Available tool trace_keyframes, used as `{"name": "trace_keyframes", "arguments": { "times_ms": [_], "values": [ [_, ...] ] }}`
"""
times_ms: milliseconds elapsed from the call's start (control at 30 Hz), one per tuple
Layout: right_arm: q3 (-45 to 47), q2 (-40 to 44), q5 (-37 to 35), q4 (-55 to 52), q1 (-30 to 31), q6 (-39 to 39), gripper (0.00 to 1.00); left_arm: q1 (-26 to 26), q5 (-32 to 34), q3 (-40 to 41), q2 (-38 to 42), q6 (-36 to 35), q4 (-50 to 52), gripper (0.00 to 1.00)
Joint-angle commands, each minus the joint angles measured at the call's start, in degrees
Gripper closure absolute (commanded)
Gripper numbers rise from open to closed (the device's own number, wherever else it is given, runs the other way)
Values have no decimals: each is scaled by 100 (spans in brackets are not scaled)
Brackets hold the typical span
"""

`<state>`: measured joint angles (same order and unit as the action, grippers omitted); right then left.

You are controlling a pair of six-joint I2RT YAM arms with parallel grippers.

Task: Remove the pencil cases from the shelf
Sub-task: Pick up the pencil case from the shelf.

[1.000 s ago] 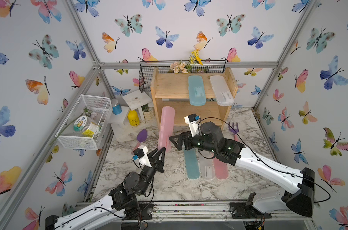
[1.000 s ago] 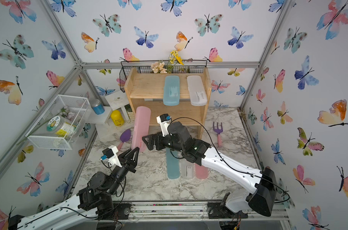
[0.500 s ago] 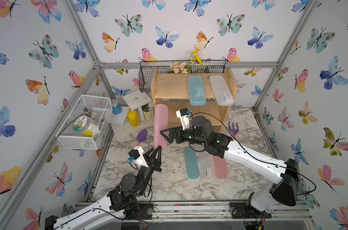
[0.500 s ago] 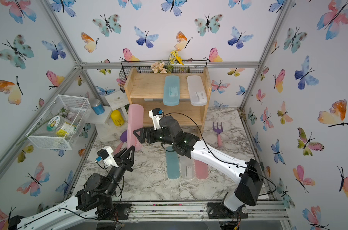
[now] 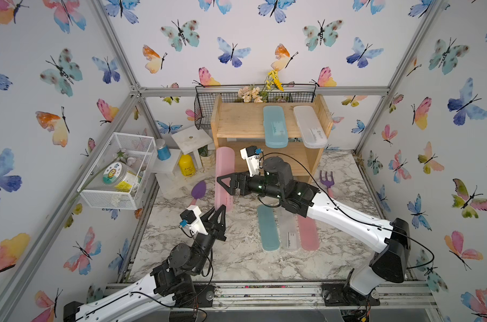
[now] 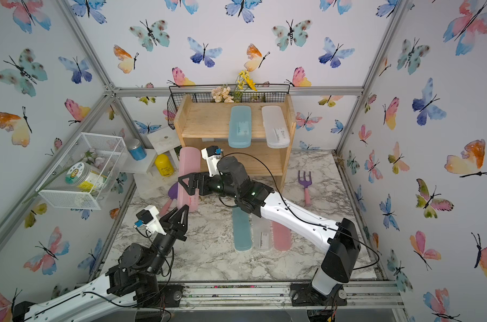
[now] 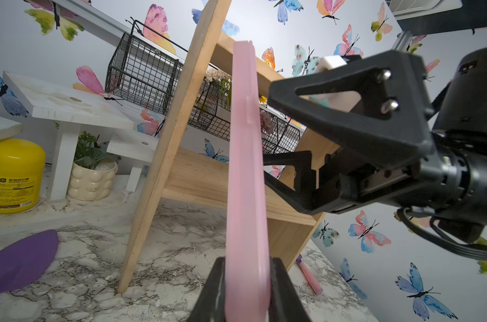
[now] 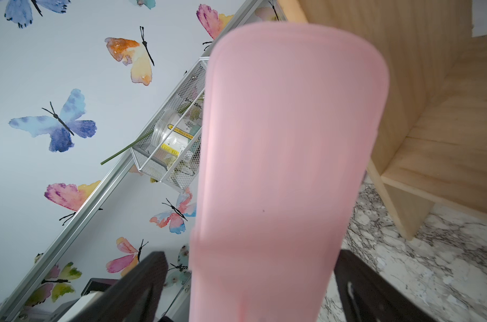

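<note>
Pine shelf (image 5: 242, 125) at the back of the marble table (image 5: 236, 259), black wire basket (image 5: 206, 111) behind it. Top tier holds a teal case (image 5: 275, 126) and a clear case (image 5: 309, 126), both overhanging the front edge. Three more cases lie side by side on the table: teal (image 5: 268, 227), clear (image 5: 288, 231), pink (image 5: 308, 232). Sixth case, pink (image 5: 224, 167), stands upright in front of the shelf's end. Left gripper (image 5: 219, 213) is clamped on its lower end, seen clearly in the left wrist view (image 7: 248, 290). Right gripper (image 5: 228, 185) has jaws wide apart, straddling the pink case's middle, not squeezing it. Purple fork (image 5: 326, 178) and purple trowel (image 5: 198, 190) on the table.
</note>
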<state>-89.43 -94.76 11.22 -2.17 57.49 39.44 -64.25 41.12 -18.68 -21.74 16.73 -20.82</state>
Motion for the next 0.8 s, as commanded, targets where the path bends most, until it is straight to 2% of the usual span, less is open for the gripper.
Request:
{"name": "trace_keyframes", "arguments": {
  "times_ms": [0,367,600,667,700,733,767],
  "values": [
    [-313,-236,3,-193,68,11,1,-35,98,36,99,-56,-230,100],
    [-587,-492,-255,-536,166,-46,2,-52,181,107,194,-37,-145,100],
    [-393,-430,-381,-539,166,-59,22,-58,215,144,332,3,-5,100],
    [-362,-414,-401,-547,166,-59,24,-63,226,153,356,21,21,100],
    [-344,-402,-408,-552,166,-68,24,-59,225,141,363,23,39,94],
    [-324,-386,-426,-554,168,-75,24,-57,222,140,364,25,61,82],
    [-308,-362,-470,-586,166,-97,24,-57,229,124,372,47,90,65]
  ]
}}
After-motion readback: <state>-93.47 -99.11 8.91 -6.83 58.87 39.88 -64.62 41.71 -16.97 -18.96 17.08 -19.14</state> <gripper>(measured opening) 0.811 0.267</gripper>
